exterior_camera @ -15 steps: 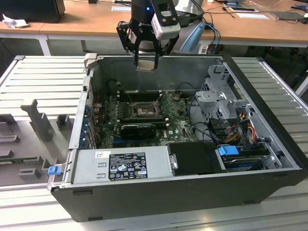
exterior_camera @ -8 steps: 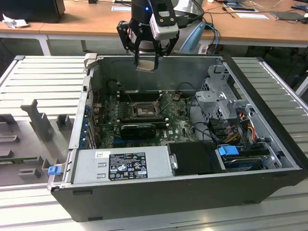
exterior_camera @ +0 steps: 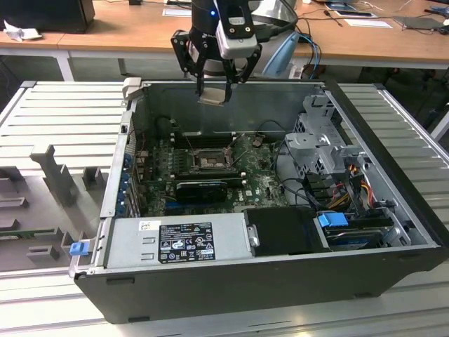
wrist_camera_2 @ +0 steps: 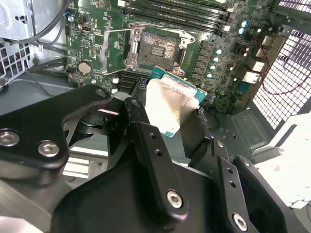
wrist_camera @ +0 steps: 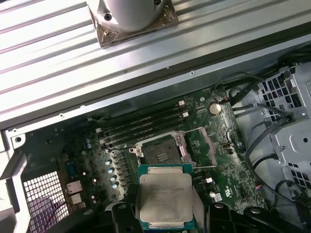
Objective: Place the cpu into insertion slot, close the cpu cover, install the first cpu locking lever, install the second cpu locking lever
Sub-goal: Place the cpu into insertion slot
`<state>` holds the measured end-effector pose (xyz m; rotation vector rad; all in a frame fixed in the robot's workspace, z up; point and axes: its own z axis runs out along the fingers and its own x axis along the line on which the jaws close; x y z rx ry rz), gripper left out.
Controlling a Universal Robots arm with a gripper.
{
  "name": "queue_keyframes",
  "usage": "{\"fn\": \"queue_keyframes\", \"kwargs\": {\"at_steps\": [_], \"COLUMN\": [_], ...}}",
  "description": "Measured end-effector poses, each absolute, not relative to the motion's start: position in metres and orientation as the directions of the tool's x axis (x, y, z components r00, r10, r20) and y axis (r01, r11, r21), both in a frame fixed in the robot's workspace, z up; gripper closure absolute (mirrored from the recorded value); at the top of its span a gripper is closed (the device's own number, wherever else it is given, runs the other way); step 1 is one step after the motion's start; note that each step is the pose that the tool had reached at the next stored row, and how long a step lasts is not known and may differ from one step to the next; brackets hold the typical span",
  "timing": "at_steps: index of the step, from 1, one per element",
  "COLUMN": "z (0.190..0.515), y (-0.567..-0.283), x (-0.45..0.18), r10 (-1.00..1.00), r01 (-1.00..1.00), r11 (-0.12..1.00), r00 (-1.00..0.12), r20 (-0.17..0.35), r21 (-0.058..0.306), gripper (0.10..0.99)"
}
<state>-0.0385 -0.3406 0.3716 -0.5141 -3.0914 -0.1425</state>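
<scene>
The gripper (exterior_camera: pixel 213 90) is clamped on the cpu (exterior_camera: pixel 212 97), w/ a black finger (wrist_camera_2: pixel 146 141) on each of two opposite edges and the silver top facing out. In the exterior view the chip hangs in the air over the far wall of the open pc case (exterior_camera: pixel 280 284). It is well above the board (exterior_camera: pixel 263 184) and touches nothing but the fingers.

In both wrist views the cpu sits btwn the fingers w/ the insertion slot (wrist_camera: pixel 158 148) beyond it and apart from it. The slot is uncovered, its dark contact field bare, w/ green board all round. Long black memory sticks (wrist_camera: pixel 141 124) run beside the slot. A round coin battery (wrist_camera: pixel 215 108) sits near one corner of it.

Writing: the chip's lid has a few faint engraved lines in the first wrist view, which cannot be made out. In the exterior view the grey power supply (exterior_camera: pixel 130 246) at the near wall has a black label (exterior_camera: pixel 185 242) w/ white print and small marks, plus a small white sticker (exterior_camera: pixel 149 225); neither can be read. The case lies on a ribbed metal table (exterior_camera: pixel 70 105).
</scene>
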Motion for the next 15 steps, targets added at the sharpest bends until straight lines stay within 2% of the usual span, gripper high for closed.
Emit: {"fn": "queue_keyframes", "kwargs": {"at_steps": [15], "z": [0.371], "y": [-0.3406], "x": [-0.0385], "r10": [0.397], "r01": [0.397], "r11": [0.913], "r00": [-0.918], "r20": [0.019], "r21": [0.089], "gripper": [0.561]}}
